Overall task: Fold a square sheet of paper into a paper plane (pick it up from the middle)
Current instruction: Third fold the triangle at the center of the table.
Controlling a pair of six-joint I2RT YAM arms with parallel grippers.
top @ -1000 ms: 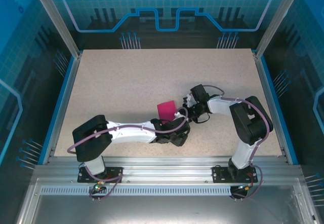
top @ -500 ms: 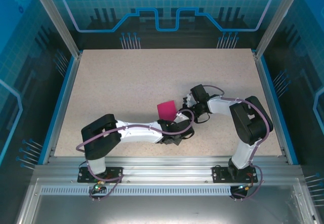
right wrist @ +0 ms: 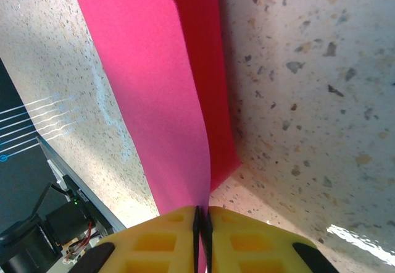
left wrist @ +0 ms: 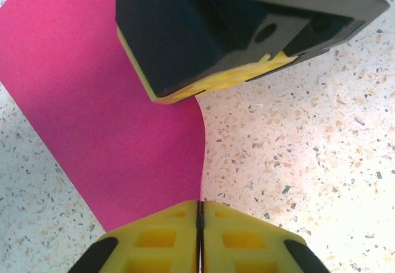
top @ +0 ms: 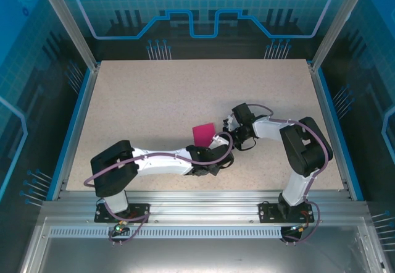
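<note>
The square sheet of paper (top: 202, 134), magenta-pink, stands lifted and curved above the table's middle, held between both grippers. In the left wrist view the sheet (left wrist: 92, 106) bends down to my left gripper (left wrist: 200, 206), whose yellow jaws are shut on its near edge. The right gripper's black body with a yellow pad (left wrist: 210, 38) sits on the sheet's far side. Seen from the right wrist, the sheet (right wrist: 154, 81) rises from my right gripper (right wrist: 201, 211), shut on its lower edge, with a darker layer behind. From above, the left gripper (top: 216, 144) and right gripper (top: 224, 131) meet at the sheet's right side.
The speckled beige table (top: 142, 100) stretches wide to the left and back of the sheet. Blue rails (top: 73, 131) and metal posts edge it. The aluminium base beam (top: 197, 205) lies at the near side.
My left gripper has closed on the sheet's edge, and the left arm's elbow has swung forward and back. The right arm and the sheet have barely moved.
</note>
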